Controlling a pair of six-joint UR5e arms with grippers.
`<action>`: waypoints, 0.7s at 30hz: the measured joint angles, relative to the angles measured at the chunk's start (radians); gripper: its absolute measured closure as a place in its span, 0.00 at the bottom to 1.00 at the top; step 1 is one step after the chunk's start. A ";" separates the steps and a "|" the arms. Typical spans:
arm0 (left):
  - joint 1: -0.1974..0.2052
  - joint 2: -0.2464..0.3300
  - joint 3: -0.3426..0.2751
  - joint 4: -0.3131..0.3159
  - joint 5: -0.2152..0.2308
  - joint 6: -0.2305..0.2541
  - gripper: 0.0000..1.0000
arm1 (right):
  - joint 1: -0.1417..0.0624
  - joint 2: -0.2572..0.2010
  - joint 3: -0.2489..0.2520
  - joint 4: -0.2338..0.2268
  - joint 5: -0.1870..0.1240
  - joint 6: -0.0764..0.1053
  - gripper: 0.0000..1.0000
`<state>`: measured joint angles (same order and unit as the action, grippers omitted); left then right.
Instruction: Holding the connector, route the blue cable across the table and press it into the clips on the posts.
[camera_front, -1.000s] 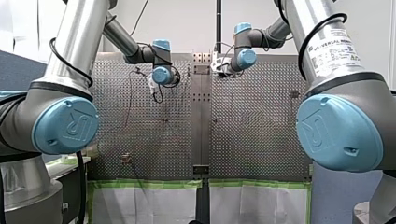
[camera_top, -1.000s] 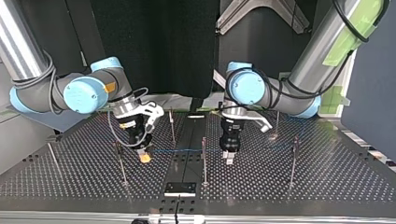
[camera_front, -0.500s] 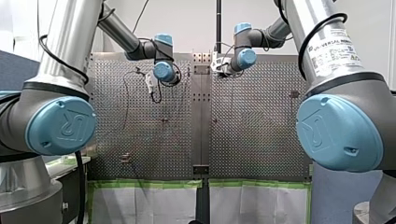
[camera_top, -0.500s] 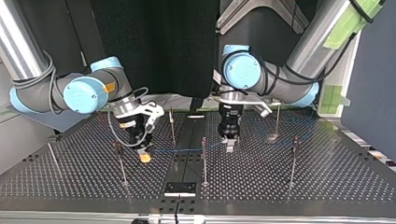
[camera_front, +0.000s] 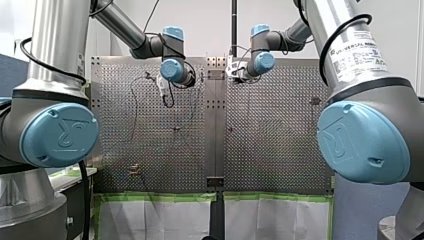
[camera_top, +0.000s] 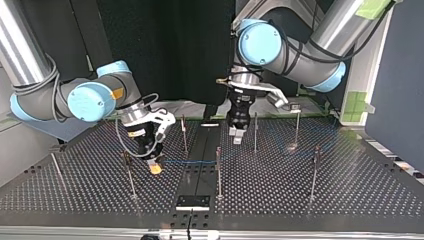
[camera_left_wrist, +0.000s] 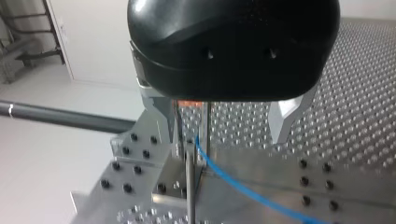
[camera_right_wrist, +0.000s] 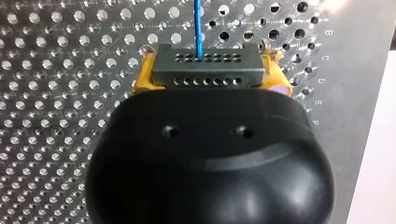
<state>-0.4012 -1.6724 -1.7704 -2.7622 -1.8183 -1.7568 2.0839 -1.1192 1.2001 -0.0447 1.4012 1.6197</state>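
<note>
In the right wrist view my right gripper (camera_right_wrist: 209, 80) is shut on the grey connector (camera_right_wrist: 208, 65), with a yellow pad (camera_right_wrist: 144, 77) on each side. The blue cable (camera_right_wrist: 198, 23) leaves the connector's far face. In the top view that gripper (camera_top: 155, 167) hangs low over the table at the left, and the blue cable (camera_top: 192, 161) runs from it to a thin post (camera_top: 218, 170). My left gripper (camera_top: 236, 136) is raised behind that post, its metal fingers open and holding nothing. From the left wrist, the cable (camera_left_wrist: 243, 186) passes a post (camera_left_wrist: 190, 186) below the gripper (camera_left_wrist: 224, 135).
Several thin posts stand on the perforated table (camera_top: 350, 195), among them one (camera_top: 255, 132) beside my left gripper, one (camera_top: 314, 172) at the right and one (camera_top: 129, 175) near my right gripper. A black plate (camera_top: 192, 202) lies at the near edge.
My left arm has risen and drawn back from the cable toward the top view's far side, fingers still open. My right arm and the connector have stayed put.
</note>
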 joint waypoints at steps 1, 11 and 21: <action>-0.005 0.007 -0.004 0.003 0.003 0.004 0.00 | 0.000 0.000 0.000 0.000 0.000 0.000 1.00; -0.056 0.090 -0.003 0.044 0.025 0.025 0.00 | -0.011 0.000 0.000 -0.001 0.001 0.007 1.00; -0.103 0.025 0.077 -0.015 -0.017 0.058 0.00 | -0.019 0.000 -0.001 -0.001 0.001 0.008 1.00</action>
<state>-0.5037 -1.6473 -1.6934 -2.7773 -1.8357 -1.6983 2.0647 -1.1192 1.1993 -0.0453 1.4021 1.6278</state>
